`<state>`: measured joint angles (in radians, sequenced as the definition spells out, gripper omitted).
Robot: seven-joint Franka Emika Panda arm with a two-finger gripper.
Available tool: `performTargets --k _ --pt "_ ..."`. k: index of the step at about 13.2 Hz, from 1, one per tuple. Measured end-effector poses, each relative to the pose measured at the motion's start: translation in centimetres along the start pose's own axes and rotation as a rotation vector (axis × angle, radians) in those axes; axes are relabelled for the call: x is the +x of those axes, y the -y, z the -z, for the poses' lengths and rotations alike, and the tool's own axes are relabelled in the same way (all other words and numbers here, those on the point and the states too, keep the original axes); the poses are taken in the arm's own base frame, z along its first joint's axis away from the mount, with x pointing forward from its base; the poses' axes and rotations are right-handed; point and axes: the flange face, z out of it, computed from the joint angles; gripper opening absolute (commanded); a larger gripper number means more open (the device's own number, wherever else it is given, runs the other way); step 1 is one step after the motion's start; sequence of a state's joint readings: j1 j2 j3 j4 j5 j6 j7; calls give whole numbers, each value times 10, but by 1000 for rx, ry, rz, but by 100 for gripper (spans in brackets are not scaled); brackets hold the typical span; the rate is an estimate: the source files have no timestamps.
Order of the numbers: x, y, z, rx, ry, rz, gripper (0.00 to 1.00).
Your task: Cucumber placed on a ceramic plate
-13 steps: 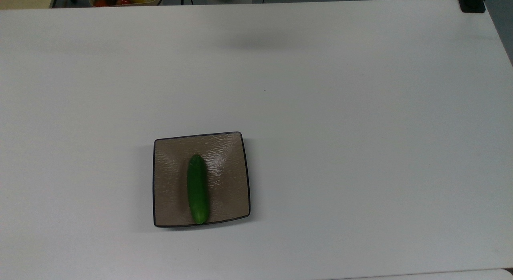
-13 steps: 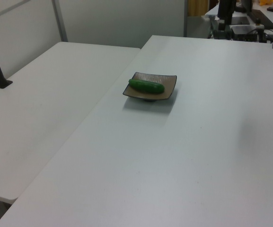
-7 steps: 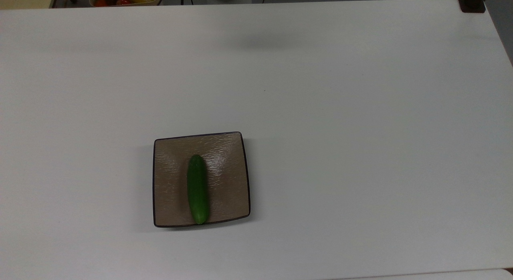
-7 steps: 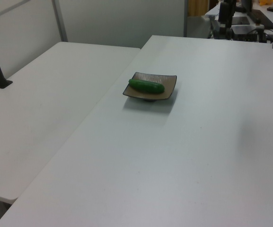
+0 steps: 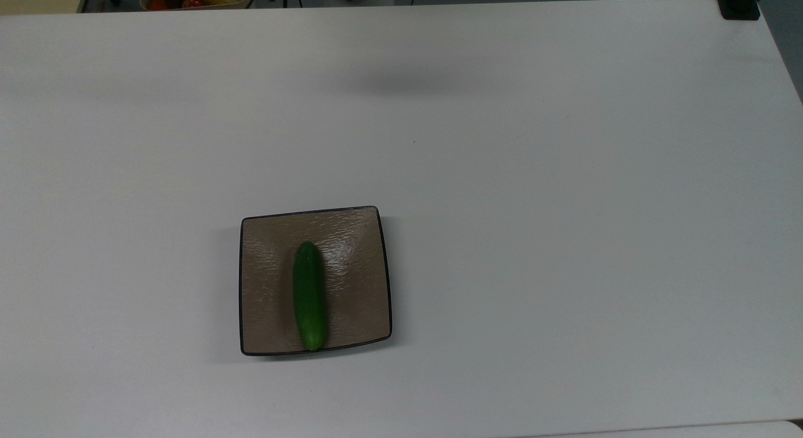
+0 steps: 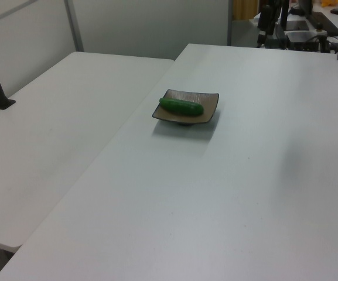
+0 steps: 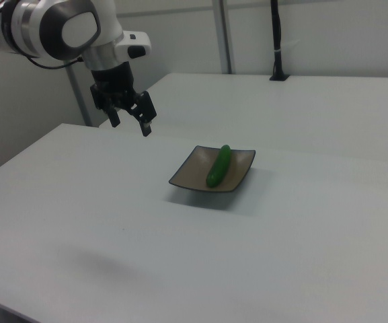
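Basically done: cucumber [image 5: 309, 295] lies lengthwise on the plate [image 5: 263, 281], one end resting near the rim at the top view's bottom edge. Plate sits on the bench [image 5: 533, 206]. End effector [image 7: 130, 120] hangs in the air well apart from the plate, at the right view's left, fingers spread and empty (nothing pinched). Step in hand looks like retreat after release. Next move, as I judge it: just park the arm clear, no further grasp needed.

Ceramic plate [image 5: 351, 287] on white table [image 5: 564, 206]
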<state>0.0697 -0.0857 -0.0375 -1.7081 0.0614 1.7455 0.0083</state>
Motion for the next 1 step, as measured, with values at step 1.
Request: performTargets --k 1 --pt "0 0 0 0 0 0 100"
